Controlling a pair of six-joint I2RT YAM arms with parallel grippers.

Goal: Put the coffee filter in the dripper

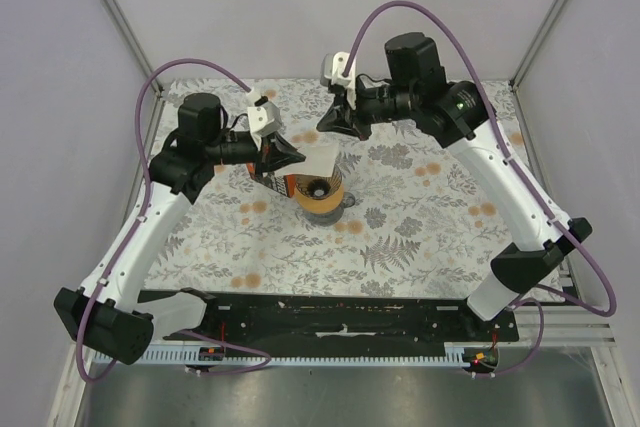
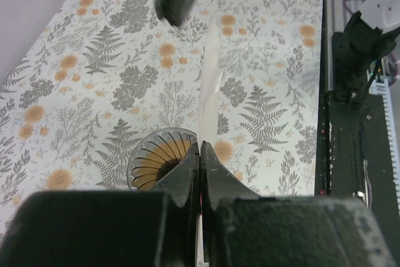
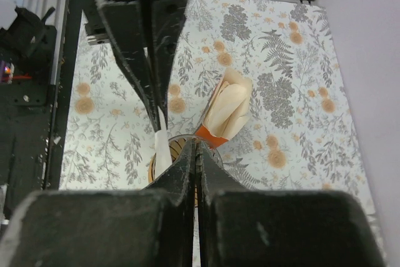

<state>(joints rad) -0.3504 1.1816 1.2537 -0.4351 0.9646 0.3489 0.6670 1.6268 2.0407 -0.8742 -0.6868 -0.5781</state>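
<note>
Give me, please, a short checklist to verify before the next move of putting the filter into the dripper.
1. Left gripper shut on the coffee filter: ok.
2. Filter opened into a cone: not ok; it looks flat, seen edge-on in the left wrist view.
3. Dripper upright, mouth free: ok.
4. Filter lined up over the dripper mouth: cannot tell; it is close to the rim.
5. Right gripper gripping the filter's other edge: cannot tell; its jaws are shut.
6. Orange carton clear of the dripper mouth: ok, it lies beside.
</note>
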